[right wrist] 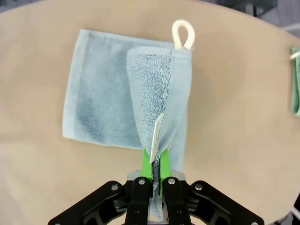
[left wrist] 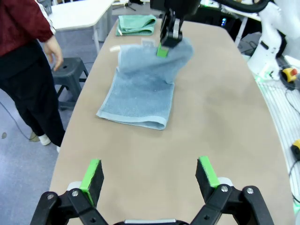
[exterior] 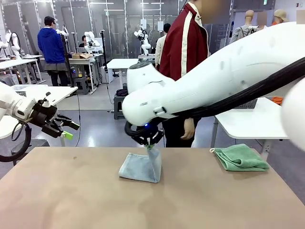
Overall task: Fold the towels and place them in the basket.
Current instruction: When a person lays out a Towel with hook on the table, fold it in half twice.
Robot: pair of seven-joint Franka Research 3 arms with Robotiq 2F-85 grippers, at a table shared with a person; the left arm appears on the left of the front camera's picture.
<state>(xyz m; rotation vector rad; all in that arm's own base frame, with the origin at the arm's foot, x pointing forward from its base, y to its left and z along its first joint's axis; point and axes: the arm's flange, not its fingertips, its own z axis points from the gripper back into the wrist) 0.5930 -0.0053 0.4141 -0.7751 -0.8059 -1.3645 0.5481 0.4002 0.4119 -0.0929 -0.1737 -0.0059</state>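
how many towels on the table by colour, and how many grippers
light grey towel: 1, one edge pinched and lifted by the right gripper
mint green towel: 1, folded near the table's far right edge
grippers: 2, with the left gripper open off the table's left
total: 4

We see our glossy white rounded right arm [exterior: 224,76] trailed by a thick black cable [exterior: 248,95], with black two-finger grippers bearing bright green pads [left wrist: 91,176].
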